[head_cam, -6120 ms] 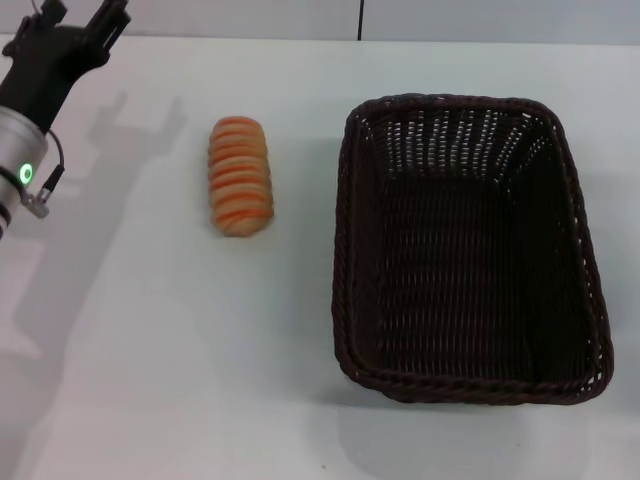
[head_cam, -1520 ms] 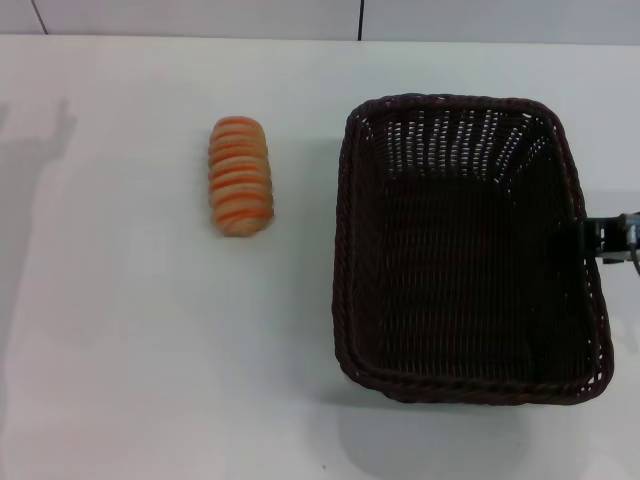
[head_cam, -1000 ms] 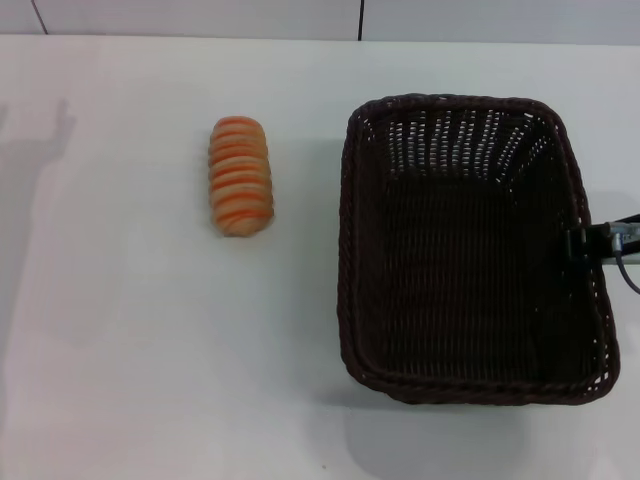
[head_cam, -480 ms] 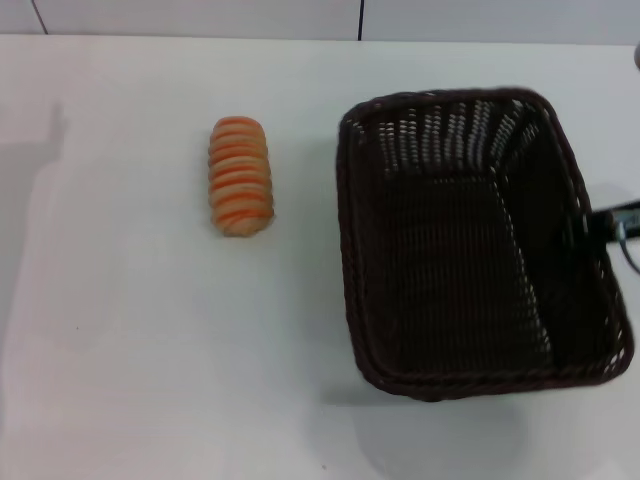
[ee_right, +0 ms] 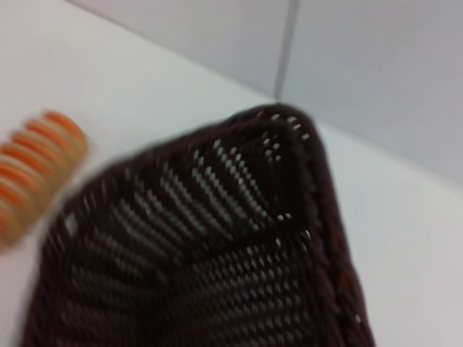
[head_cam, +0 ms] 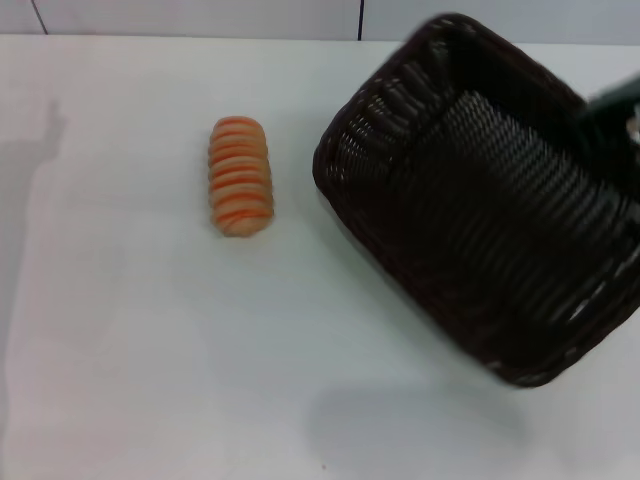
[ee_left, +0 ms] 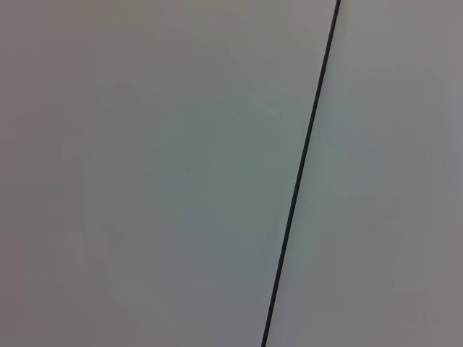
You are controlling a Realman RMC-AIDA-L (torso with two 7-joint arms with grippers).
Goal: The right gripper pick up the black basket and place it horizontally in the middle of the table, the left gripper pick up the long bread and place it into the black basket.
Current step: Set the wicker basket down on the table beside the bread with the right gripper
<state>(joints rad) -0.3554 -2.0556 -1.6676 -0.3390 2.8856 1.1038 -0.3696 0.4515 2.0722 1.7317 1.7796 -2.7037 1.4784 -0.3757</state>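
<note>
Head view showed the long bread (head_cam: 240, 177) whole on the table (head_cam: 130, 330), at 9 o'clock from the tilted black basket (head_cam: 480, 200). Right wrist view caught only the bread's striped end. The right gripper (head_cam: 612, 105) was at the basket's 2 o'clock rim; it was holding the rim.

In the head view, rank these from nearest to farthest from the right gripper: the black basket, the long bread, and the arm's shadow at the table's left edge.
1. black basket: right side, tilted, its rim against the right gripper.
2. long bread: left of the basket, lying on the table.
3. shadow: far left edge of the table.
</note>
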